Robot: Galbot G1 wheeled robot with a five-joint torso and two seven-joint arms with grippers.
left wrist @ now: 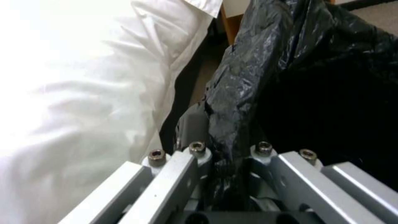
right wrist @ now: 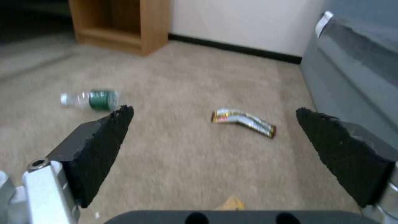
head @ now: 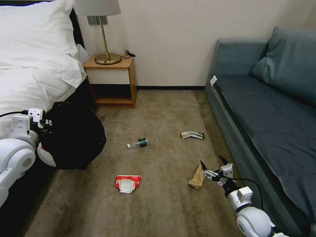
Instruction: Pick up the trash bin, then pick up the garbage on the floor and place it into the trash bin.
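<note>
Holding the trash bin (head: 74, 136) up beside the bed, the left gripper (left wrist: 226, 152) pinches its black bag-draped rim. All four litter pieces lie on the carpet (head: 164, 204). The right gripper (head: 214, 166), spread wide and empty, hovers by the crumpled brown paper (head: 197, 179).
</note>
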